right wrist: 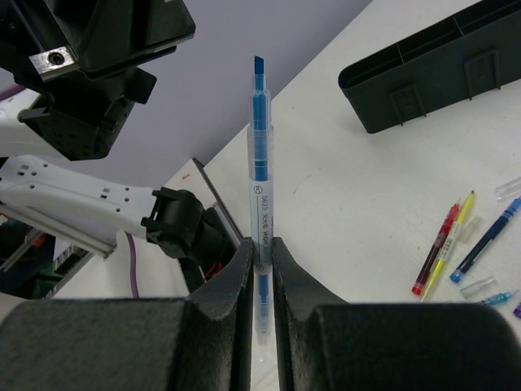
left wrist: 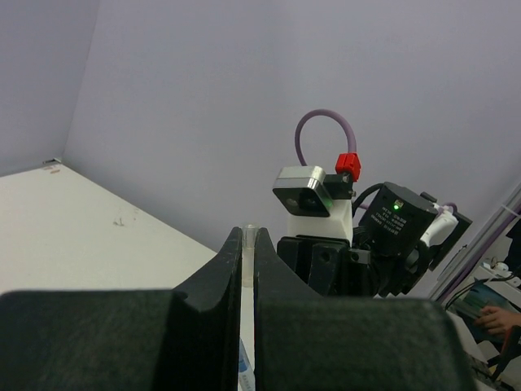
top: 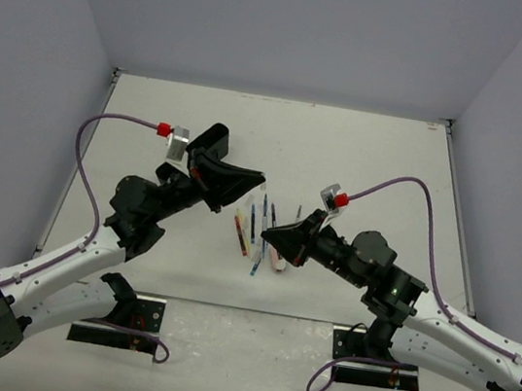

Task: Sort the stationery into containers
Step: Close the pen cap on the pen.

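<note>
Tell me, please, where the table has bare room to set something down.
The table is bare along the back wall and toward the right edge. It is crowded in the middle, where loose pens lie between the left claw and right claw.

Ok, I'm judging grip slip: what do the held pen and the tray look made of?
Pen: clear, glossy plastic barrel, apparently; its blue core shows through. Right pincer is shut on it. Tray: black moulded plastic, probably semi-matte, with a soft sheen on its wall and thin dividers.

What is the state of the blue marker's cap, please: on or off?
Off: the marker shows a bare blue chisel tip.
</note>
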Robot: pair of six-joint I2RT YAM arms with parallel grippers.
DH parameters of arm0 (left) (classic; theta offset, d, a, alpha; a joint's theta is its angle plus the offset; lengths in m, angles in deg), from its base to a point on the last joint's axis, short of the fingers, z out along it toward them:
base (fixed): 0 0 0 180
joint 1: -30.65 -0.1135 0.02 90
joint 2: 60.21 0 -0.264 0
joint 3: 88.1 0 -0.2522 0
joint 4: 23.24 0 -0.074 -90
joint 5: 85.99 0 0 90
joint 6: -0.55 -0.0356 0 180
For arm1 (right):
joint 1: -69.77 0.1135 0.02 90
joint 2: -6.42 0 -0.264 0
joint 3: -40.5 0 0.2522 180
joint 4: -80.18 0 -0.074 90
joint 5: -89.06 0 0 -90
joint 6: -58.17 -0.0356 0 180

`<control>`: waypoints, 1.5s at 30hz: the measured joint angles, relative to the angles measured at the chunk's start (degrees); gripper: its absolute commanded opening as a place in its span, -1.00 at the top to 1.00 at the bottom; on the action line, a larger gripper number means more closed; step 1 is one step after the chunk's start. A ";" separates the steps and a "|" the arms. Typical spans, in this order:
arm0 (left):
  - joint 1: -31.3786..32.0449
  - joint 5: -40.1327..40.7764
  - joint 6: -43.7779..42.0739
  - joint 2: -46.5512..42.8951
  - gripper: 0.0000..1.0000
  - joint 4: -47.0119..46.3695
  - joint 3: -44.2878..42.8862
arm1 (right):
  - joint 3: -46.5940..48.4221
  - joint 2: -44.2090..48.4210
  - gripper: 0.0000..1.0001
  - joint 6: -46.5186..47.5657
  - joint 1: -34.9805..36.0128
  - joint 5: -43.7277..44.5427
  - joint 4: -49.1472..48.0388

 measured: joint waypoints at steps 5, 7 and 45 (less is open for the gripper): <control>0.00 -0.04 0.70 0.86 1.00 -0.25 0.00 | 0.61 0.05 1.00 0.36 0.00 -0.16 0.00; 0.00 -0.02 0.74 1.19 1.00 -0.31 0.00 | 0.83 0.13 1.00 0.43 0.00 -0.16 0.01; -0.03 -1.68 3.12 3.86 1.00 -3.55 0.00 | 5.79 -0.49 1.00 2.95 0.12 3.05 3.51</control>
